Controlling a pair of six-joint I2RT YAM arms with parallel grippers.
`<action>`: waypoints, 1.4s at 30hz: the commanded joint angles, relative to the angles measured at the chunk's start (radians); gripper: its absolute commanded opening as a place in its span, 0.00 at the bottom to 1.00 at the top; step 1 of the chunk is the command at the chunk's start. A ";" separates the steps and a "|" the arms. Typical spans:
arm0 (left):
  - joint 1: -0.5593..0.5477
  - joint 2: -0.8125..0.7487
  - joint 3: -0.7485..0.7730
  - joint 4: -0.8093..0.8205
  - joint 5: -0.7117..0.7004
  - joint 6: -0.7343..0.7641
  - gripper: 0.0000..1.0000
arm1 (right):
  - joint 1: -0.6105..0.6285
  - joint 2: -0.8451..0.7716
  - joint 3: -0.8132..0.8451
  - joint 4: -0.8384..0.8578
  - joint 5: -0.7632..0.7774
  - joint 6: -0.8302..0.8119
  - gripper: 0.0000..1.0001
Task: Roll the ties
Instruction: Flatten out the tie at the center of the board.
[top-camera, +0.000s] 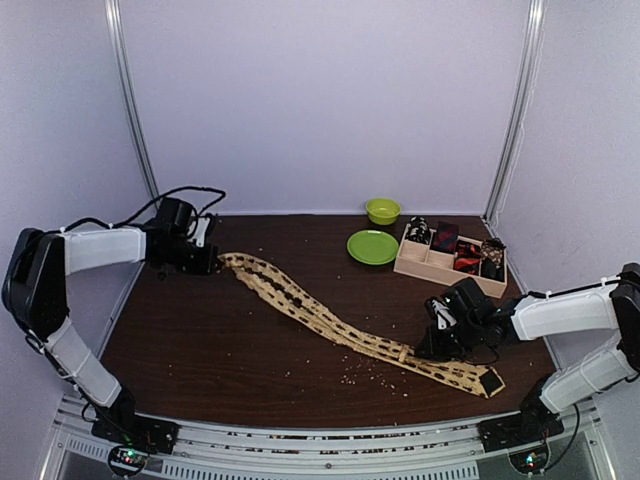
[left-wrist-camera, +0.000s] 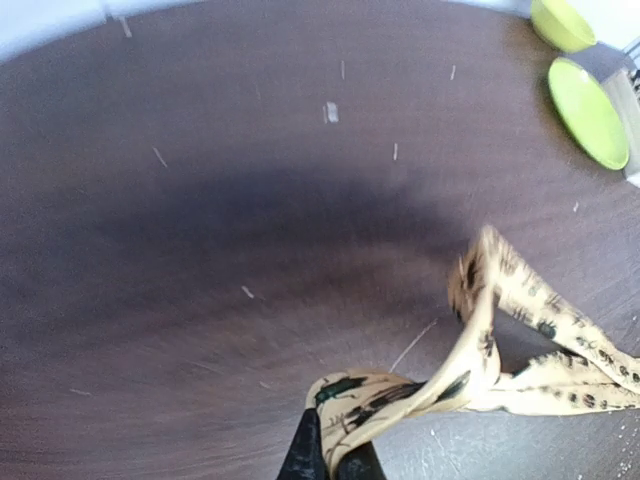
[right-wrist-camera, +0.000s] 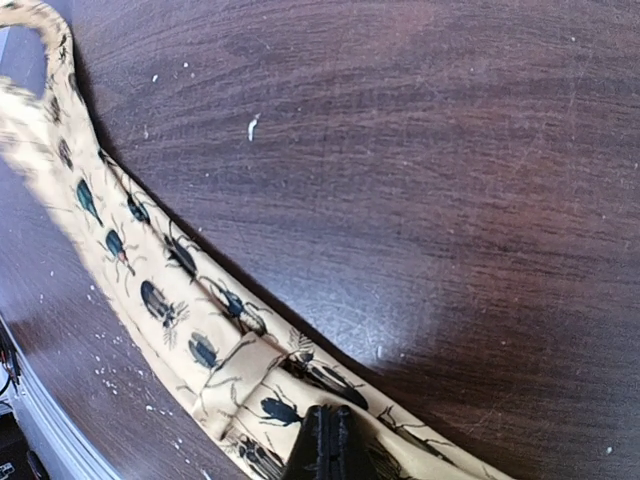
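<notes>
The long tan tie (top-camera: 330, 325) with dark beetle-like spots lies doubled in a diagonal band from far left to near right. My left gripper (top-camera: 205, 262) is shut on its folded end, lifted slightly off the table; in the left wrist view the fold (left-wrist-camera: 400, 395) sits between the gripper's (left-wrist-camera: 330, 462) closed jaws. My right gripper (top-camera: 432, 348) is shut, its tips resting on the tie (right-wrist-camera: 170, 270) near the wide end; in the right wrist view the gripper (right-wrist-camera: 330, 440) shows no gap. Small rolled ties (top-camera: 443, 237) sit in the tray.
A tan wooden compartment tray (top-camera: 440, 275) stands at the back right. A green plate (top-camera: 372, 247) and green bowl (top-camera: 382, 210) sit left of it; both show in the left wrist view, the plate (left-wrist-camera: 588, 110) and the bowl (left-wrist-camera: 562, 22). Crumbs lie near the front.
</notes>
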 joint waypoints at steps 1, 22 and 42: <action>0.009 -0.117 0.242 -0.400 -0.192 0.186 0.00 | -0.016 0.023 -0.030 -0.148 0.069 -0.030 0.00; 0.013 0.036 0.149 -0.687 -0.090 0.317 0.05 | -0.019 0.013 0.068 -0.254 0.167 -0.117 0.00; 0.019 -0.262 0.048 -0.296 0.120 0.259 0.82 | 0.133 -0.163 0.152 -0.289 0.019 -0.033 0.22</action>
